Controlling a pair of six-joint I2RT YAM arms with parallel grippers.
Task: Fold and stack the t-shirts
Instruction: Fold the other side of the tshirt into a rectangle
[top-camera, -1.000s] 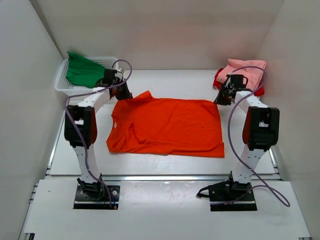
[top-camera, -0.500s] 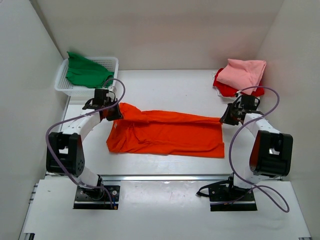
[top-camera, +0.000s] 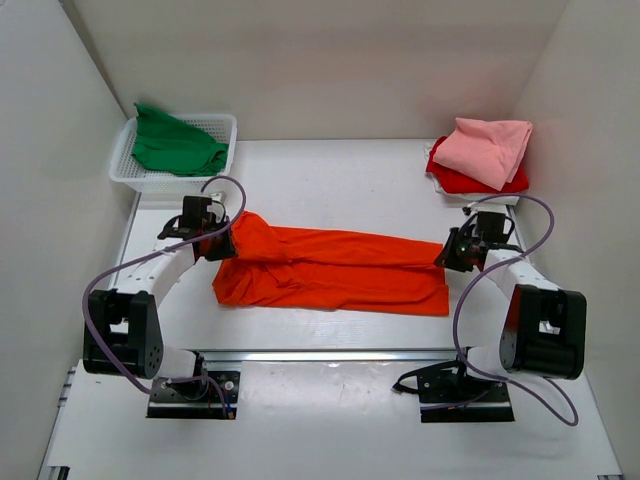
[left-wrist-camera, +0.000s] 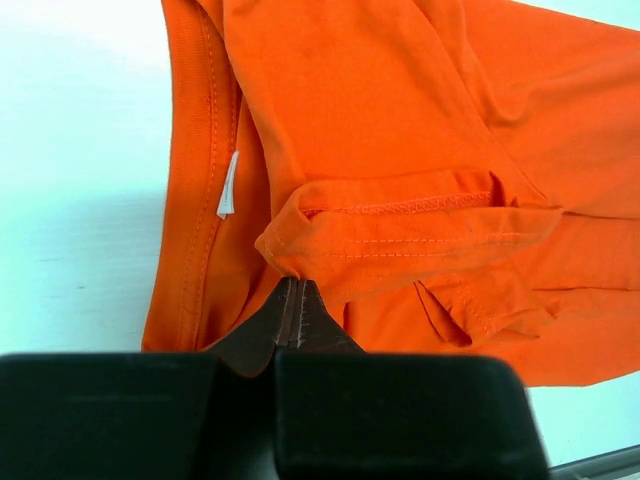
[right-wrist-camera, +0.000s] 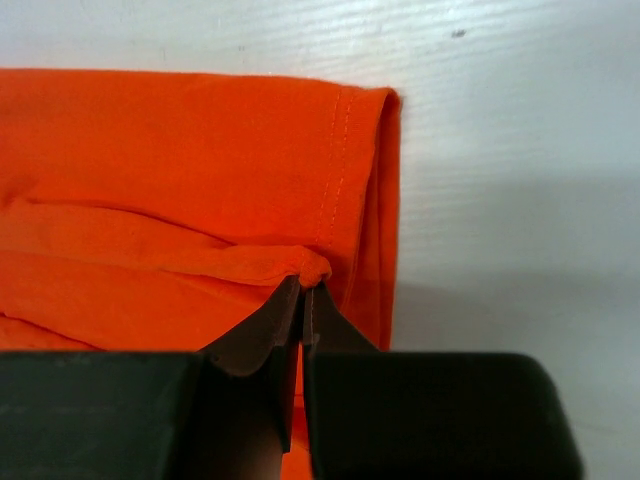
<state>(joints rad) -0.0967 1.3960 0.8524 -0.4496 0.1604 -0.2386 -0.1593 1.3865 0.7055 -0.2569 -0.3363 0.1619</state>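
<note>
Orange t-shirt (top-camera: 330, 270) edge drawn nearer, pinched in both jaws

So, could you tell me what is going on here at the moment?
The orange t-shirt lies mid-fold on the table. The left gripper pinches its far edge at the collar end, the right gripper at the hem end. The green t-shirt sits in the basket; the pink t-shirt rests on the red t-shirt.

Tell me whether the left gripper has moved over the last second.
Yes. The left gripper has come nearward, away from the white basket, folding the orange t-shirt over.
</note>
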